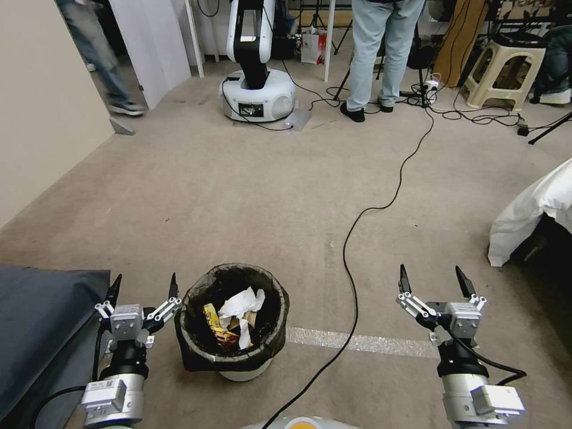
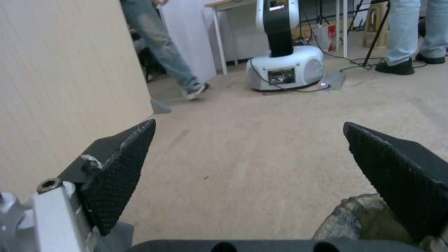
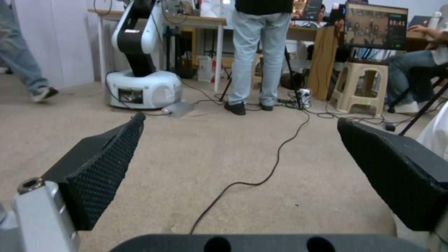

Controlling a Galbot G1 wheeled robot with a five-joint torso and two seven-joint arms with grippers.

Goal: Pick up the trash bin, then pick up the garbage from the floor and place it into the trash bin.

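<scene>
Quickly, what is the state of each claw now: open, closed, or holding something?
Left claw: open, holding nothing, just beside the trash bin.
Right claw: open, holding nothing, over bare floor.

1. we see bare carpet ahead, free for passage.
2. the trash bin stands just beside the left gripper, blocking its inner side.
3. a black cable crosses between bin and right gripper.
4. a dark cushion bounds the left; white bedding the right.
</scene>
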